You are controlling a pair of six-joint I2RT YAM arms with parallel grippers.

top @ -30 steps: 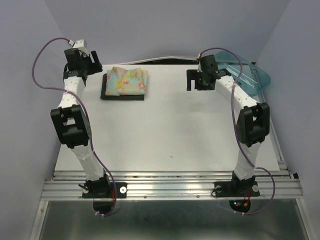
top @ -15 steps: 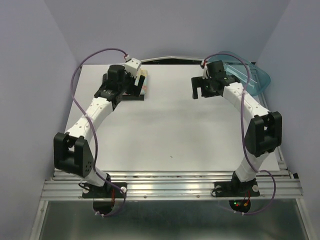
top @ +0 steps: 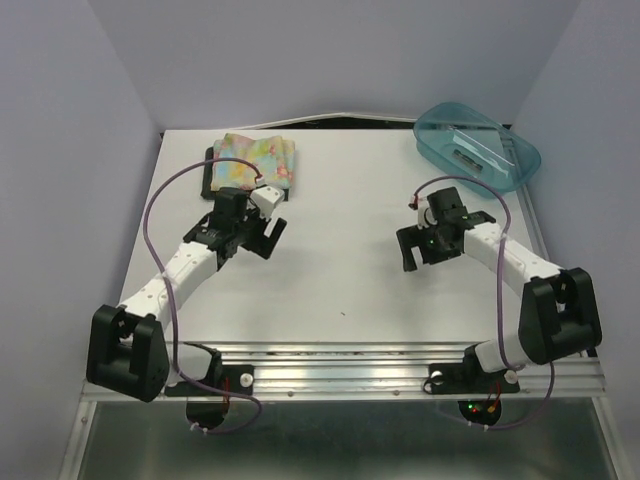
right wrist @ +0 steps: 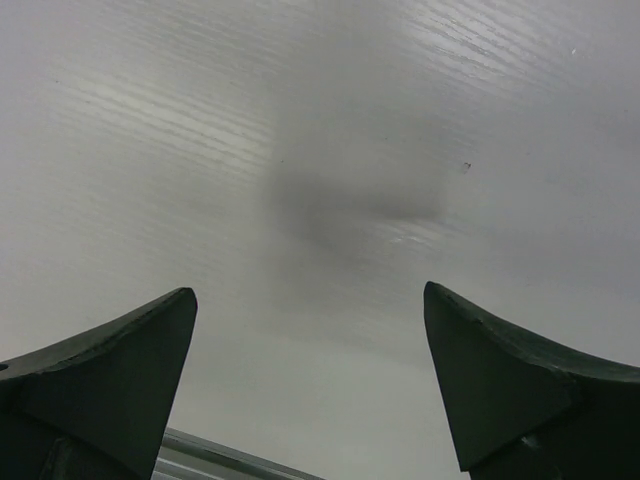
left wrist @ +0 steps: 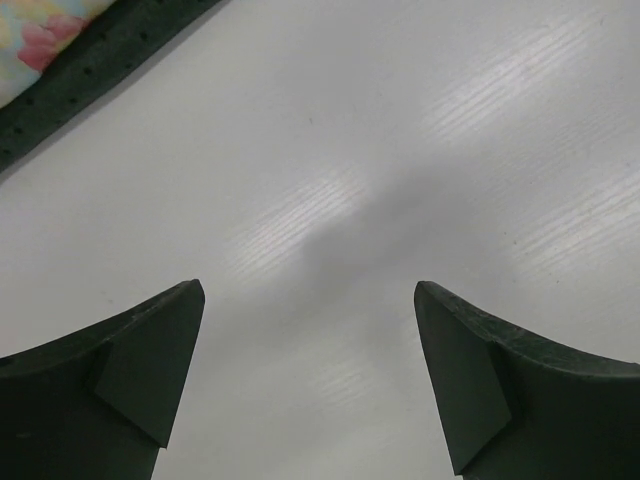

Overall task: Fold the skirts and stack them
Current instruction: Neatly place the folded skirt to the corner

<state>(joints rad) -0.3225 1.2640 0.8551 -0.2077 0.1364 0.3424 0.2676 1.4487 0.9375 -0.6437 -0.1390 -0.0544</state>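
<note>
The pastel floral skirt (top: pixel 258 160) lies folded on top of the folded dark charcoal skirt (top: pixel 209 173) at the table's back left. In the left wrist view the dark skirt's edge (left wrist: pixel 100 50) and a corner of the floral skirt (left wrist: pixel 35 15) show at the top left. My left gripper (top: pixel 262 238) is open and empty, low over bare table just in front of the stack; it also shows in its wrist view (left wrist: pixel 310 380). My right gripper (top: pixel 425 252) is open and empty over bare table at the right middle, as its wrist view (right wrist: pixel 310 380) shows.
A translucent teal plastic bin (top: pixel 478 145) stands at the back right corner. The white table (top: pixel 340 270) ends at a metal rail (top: pixel 340 360) in front, and that rail shows at the bottom left of the right wrist view (right wrist: pixel 200 455). Walls close in on both sides.
Both arms have drawn back toward the front. The left gripper has left the stack and come down in front of it. The right gripper moved from beside the bin to mid-table.
</note>
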